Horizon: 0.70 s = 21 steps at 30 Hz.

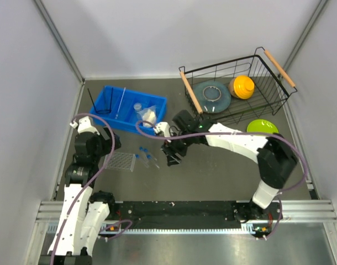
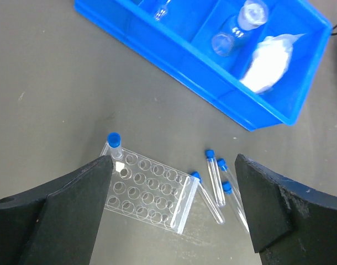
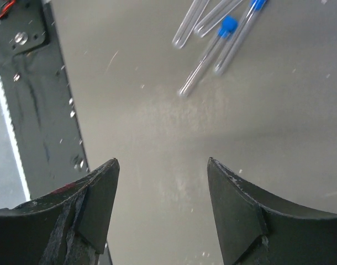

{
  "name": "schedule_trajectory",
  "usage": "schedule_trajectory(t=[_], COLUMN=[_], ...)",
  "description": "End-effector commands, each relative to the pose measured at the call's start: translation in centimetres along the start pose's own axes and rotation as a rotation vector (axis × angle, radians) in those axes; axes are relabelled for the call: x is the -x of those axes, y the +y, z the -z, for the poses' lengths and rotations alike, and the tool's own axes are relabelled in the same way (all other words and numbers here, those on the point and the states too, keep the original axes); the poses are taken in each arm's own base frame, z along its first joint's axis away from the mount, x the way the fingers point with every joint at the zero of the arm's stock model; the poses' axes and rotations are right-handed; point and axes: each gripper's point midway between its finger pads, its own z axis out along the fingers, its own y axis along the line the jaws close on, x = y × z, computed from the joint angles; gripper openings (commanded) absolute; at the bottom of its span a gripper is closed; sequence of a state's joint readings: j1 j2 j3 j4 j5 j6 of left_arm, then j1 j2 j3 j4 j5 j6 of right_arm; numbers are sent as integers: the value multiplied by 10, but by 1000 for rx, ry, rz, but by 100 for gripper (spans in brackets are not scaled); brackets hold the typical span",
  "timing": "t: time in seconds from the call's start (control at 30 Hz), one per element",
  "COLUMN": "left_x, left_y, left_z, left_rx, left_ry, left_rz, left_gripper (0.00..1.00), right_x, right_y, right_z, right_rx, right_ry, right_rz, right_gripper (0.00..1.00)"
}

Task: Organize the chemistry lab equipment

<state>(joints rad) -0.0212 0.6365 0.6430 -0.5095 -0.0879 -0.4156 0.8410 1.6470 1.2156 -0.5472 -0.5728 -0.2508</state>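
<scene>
My left gripper (image 2: 174, 164) hangs above the clear plastic tube rack (image 2: 149, 190) with its fingers spread wide and nothing between them. My right gripper (image 3: 162, 163) is also spread and empty. It is low over the bare table (image 1: 224, 171), near the loose test tubes (image 3: 218, 38) but not touching them.

The rack lies flat on the table. One blue-capped tube (image 2: 114, 142) stands upright at its corner, and the rest of the holes look empty. Just beside the rack's other end, four more tubes lie on their sides in a loose cluster, some touching or crossing each other. In the overhead view they sit between the rack and my right gripper.

Beyond the rack is a blue bin (image 1: 109, 114) divided into compartments. One end compartment holds the white packet (image 2: 268, 61), and the one next to it a small clear cup (image 2: 226, 41). From above, the thin glass rod (image 1: 120, 102) lies in a middle section. The black wire ring stand (image 1: 94, 102) is at the far-left end, with its stem poking up over the rim.

Well to the right is a black wire basket (image 1: 268, 74) with wooden handles, holding a grey dish (image 1: 211, 94) and an orange one (image 1: 243, 86). A green dish (image 1: 262, 127) lies on the table just in front of the basket.
</scene>
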Motion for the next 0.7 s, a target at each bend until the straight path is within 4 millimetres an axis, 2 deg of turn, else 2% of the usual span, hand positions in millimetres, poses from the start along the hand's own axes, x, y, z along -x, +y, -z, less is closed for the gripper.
schedule_trajectory(t=[0.0, 0.03, 0.07, 0.1, 0.17, 0.23, 0.33, 0.47, 0.67], left_x=[18, 23, 24, 24, 29, 35, 46, 56, 64], left_y=[-13, -14, -12, -10, -8, -5, -2, -1, -1], left_z=[27, 32, 36, 42, 51, 63, 79, 97, 109], left_rx=[-78, -81, -76, -67, -64, -55, -48, -57, -63], left_ry=[-53, -69, -76, -85, -109, -155, -236, -312, -353], left_rz=[-39, -43, -47, -52, -53, -31, 6, 46, 48], left_gripper=[98, 98, 98, 98, 98, 98, 98, 98, 98], right_x=[42, 47, 50, 61, 58, 66, 66, 67, 54], right_y=[-26, -34, -40, -44, -52, -53, -56, -52, -54], right_z=[-20, -30, -34, -35, -50, -57, -72, -87, -109], right_rx=[-152, -162, -182, -189, -192, -199, -212, -202, -200], right_ry=[-36, -29, -25, -41, -19, -21, -3, 12, 64], right_rz=[-51, -64, -71, -67, -77, -63, -59, -55, -79], right_gripper=[65, 64, 61, 60, 54, 51, 44, 45, 47])
